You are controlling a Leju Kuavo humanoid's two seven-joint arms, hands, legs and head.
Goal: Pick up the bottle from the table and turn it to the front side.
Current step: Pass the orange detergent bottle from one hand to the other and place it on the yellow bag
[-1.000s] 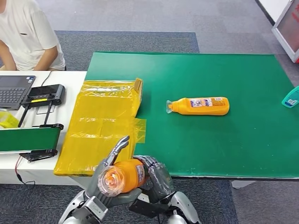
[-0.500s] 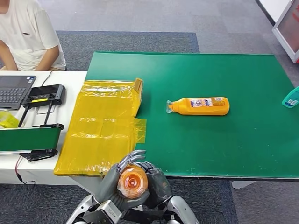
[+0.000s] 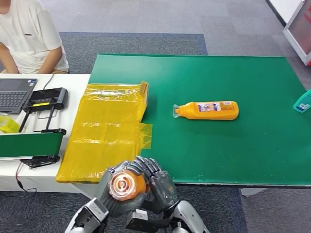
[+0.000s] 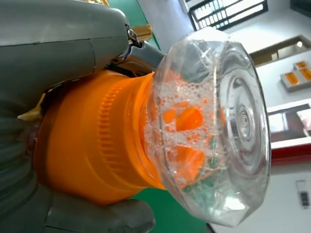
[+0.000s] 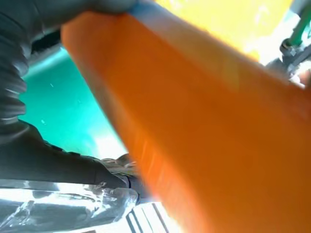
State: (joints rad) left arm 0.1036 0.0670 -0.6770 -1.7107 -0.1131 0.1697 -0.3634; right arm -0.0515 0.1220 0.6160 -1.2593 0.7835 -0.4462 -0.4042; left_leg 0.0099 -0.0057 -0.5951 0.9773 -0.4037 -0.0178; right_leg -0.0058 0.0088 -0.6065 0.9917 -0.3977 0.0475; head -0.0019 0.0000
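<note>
Below the near edge of the green table point(image 3: 220, 73), both hands hold one orange bottle point(image 3: 126, 184), off the surface. Head view: clear cap point(image 3: 121, 183) faces the camera; left hand point(image 3: 110, 191) wraps the neck end w/ fingers curled over the top, right hand point(image 3: 161, 187) closes around the body behind it. Hands touch around the bottle.

Left wrist view: bottle point(image 4: 95, 145) seen side-on, ribbed orange collar meeting the clear faceted cap point(image 4: 216, 126); foam bubbles inside the cap. Grey thumb and cover of left hand point(image 4: 55, 43) press on the orange body, another grey finger under it.

Right wrist view: orange bottle wall point(image 5: 220, 136) very close, blurred; dark parts of right hand point(image 5: 43, 155) beside it; contact detail cannot be told here.

On the table, well apart from the hands: 2nd orange bottle point(image 3: 209, 110) lying on its side, cap toward the robot's left, label up. Yellow plastic bag point(image 3: 106, 128) lies flat across the table's left edge and the adjoining white desk point(image 3: 73, 82). On the desk: laptop point(image 3: 14, 93), black device point(image 3: 47, 98), green-belt conveyor point(image 3: 31, 144). Person in white shirt point(image 3: 31, 36) sits behind the desk. Teal item point(image 3: 302, 102) at far right edge.
</note>
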